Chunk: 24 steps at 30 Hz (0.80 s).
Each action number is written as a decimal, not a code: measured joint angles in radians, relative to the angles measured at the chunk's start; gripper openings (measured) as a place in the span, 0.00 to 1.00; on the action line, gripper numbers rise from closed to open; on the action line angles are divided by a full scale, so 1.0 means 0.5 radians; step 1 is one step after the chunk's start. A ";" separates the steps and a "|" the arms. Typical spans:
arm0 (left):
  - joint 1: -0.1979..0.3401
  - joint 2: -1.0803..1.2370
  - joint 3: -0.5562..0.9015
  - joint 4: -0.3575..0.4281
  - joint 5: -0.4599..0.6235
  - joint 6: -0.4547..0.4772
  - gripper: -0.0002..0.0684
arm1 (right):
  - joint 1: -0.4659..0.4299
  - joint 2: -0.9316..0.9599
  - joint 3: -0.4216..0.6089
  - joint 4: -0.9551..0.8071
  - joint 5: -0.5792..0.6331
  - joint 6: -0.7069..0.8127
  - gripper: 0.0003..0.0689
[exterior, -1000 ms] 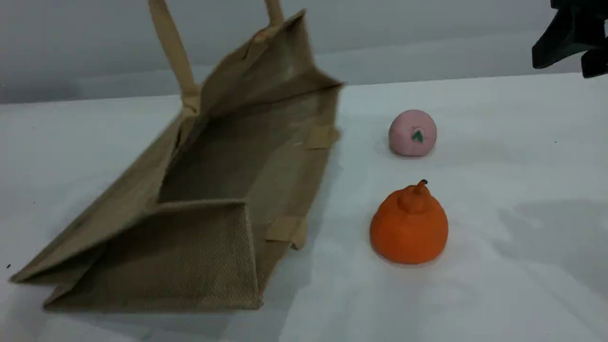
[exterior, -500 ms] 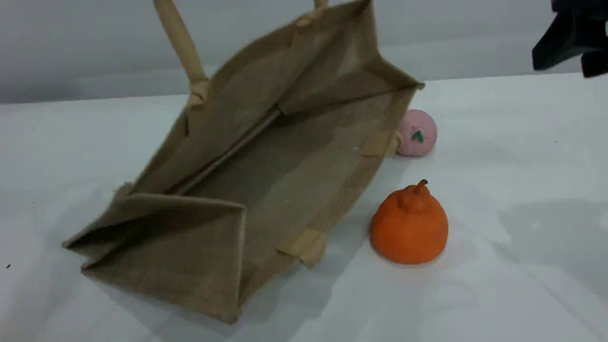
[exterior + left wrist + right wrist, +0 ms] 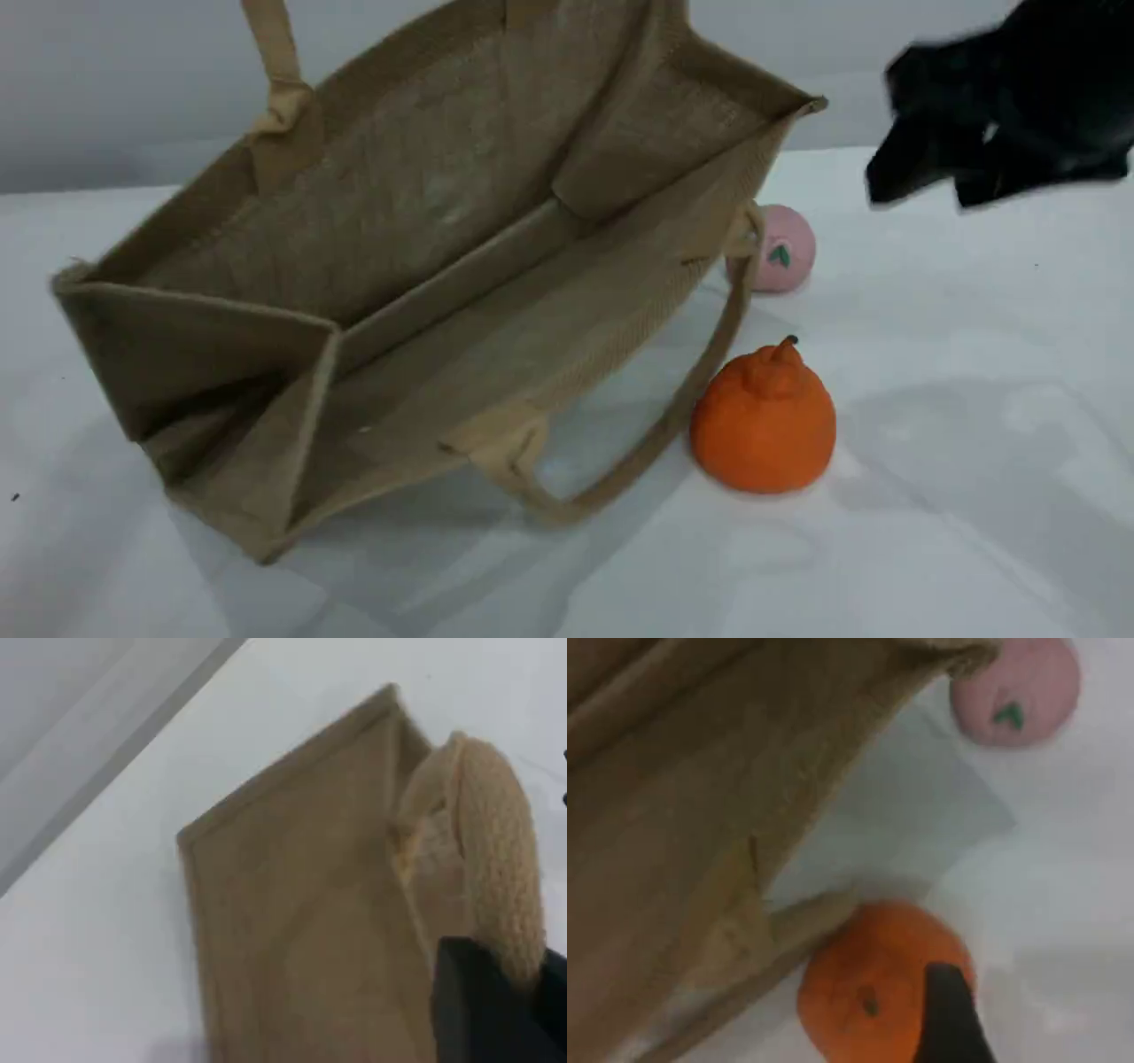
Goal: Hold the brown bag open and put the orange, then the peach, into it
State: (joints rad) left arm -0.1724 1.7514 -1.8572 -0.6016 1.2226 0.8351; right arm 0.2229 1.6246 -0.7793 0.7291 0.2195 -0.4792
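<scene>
The brown bag (image 3: pixel 425 230) hangs tilted above the table, its mouth gaping toward the camera and its near bottom corner low at the left. My left gripper (image 3: pixel 520 981) is shut on the upper beige handle (image 3: pixel 496 850), which runs out of the scene view's top edge. The other handle (image 3: pixel 638 461) dangles in a loop beside the orange (image 3: pixel 764 425), which stands on the table right of the bag. Behind the orange lies the pink peach (image 3: pixel 787 250), partly hidden by the bag's edge. My right gripper (image 3: pixel 921 193) hovers open and blurred above and to the right of both fruits, holding nothing.
A white table (image 3: pixel 974 496) carries everything, and a grey wall rises behind it. In the right wrist view the bag's edge (image 3: pixel 788 815) lies left of the orange (image 3: pixel 868 992), the peach (image 3: pixel 1019 695) sits beyond, and one dark fingertip (image 3: pixel 952 1014) overlaps the orange.
The bag has been lifted and swung up, so its mouth gapes wider and the lower handle has dropped free. My right gripper has moved left and down toward the fruits.
</scene>
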 joint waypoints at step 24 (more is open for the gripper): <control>0.000 0.001 0.000 0.103 -0.002 -0.013 0.14 | 0.278 0.273 -0.037 0.445 -0.181 -0.445 0.57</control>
State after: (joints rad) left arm -0.1724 1.7516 -1.8572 -0.5500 1.2217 0.8286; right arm 0.3621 1.7612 -0.7977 0.9517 0.1291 -0.7018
